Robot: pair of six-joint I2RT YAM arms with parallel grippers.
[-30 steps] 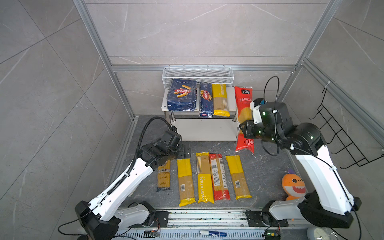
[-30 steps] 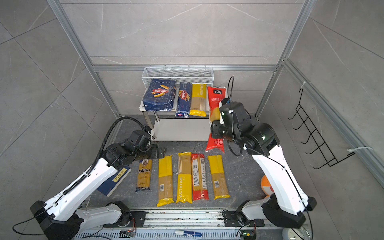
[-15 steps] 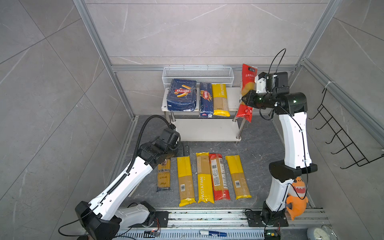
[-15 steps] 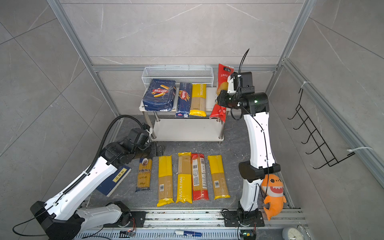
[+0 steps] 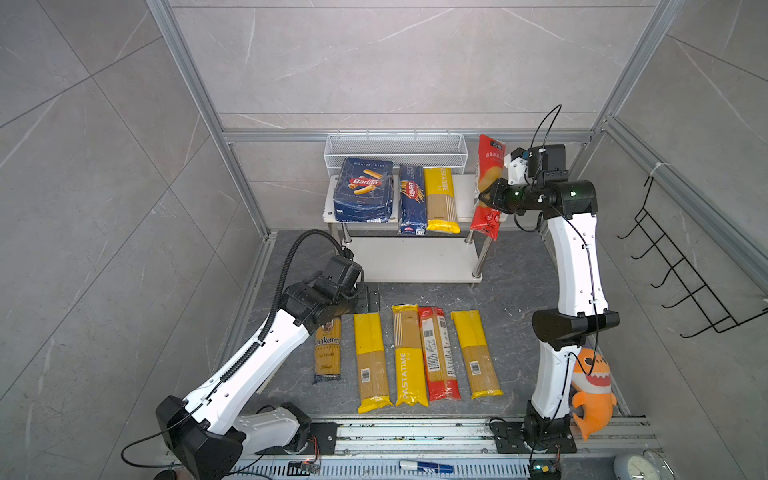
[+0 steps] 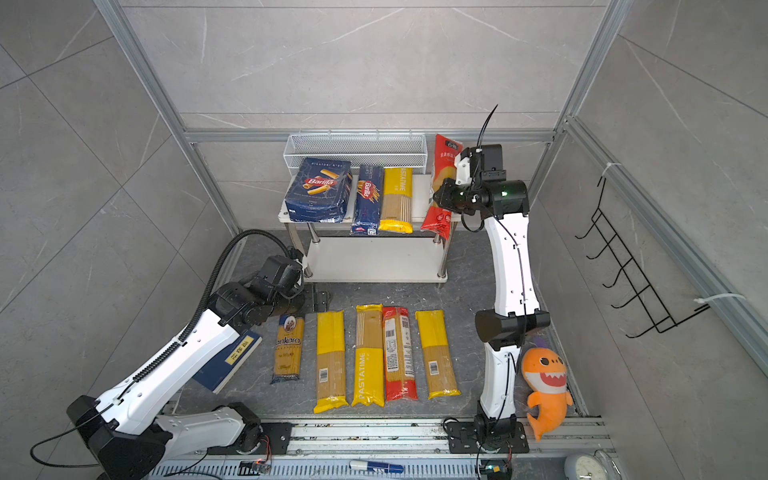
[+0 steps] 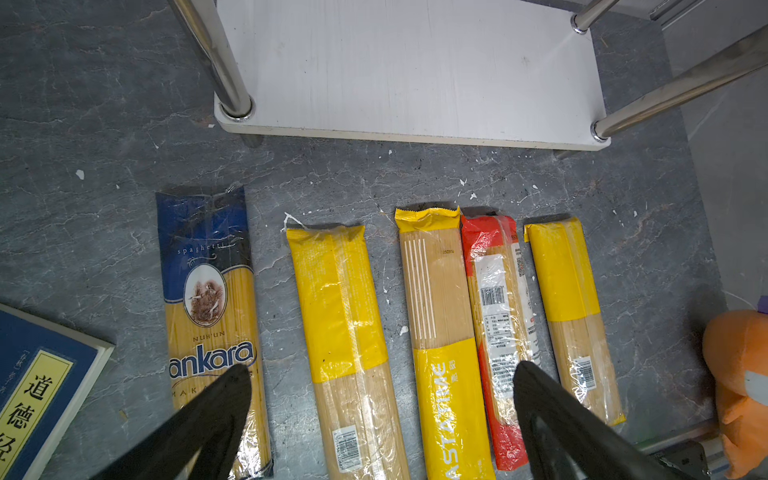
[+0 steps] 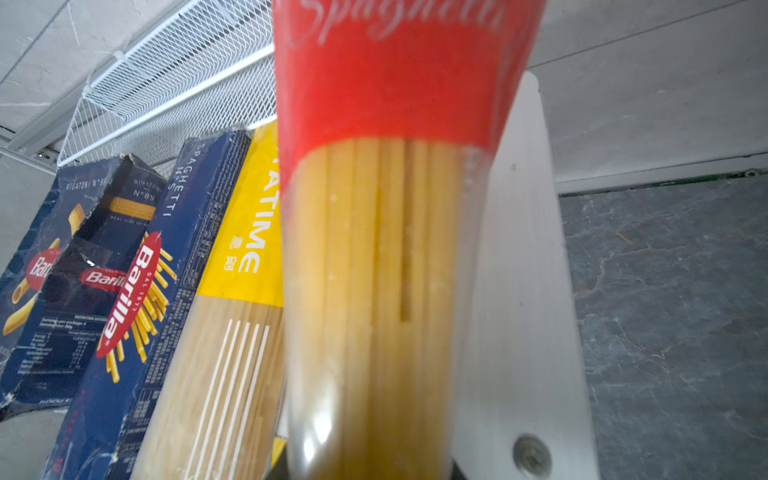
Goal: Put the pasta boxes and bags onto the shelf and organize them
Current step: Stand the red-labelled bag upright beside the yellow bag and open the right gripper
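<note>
Grey cell — we've lifted the red bag [image 5: 487, 170], right gripper [image 5: 484, 197] clamped on it, shelf [image 5: 466, 195] just beside it — placement next; left gripper [image 7: 380, 372] gapes.

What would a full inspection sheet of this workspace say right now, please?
Surface: dark grey marbled tabletop, scattered white flecks.
Job's things: shelf top board holds wide Barilla box, narrow Barilla box and shelved yellow bag; lower board bare. In a row on the tabletop: ankara bag, three yellow bags, lying red bag.
Clutter: orange plush shark, blue book, marker.
Grippers: left gripper open above the row; right gripper shut on held red bag, over the shelf's right end.
Cables: black hose along left arm, thin cable looping at right wrist; neither touches the goods.
Surroundings: white wire basket behind shelf, black hook rack on right wall.
</note>
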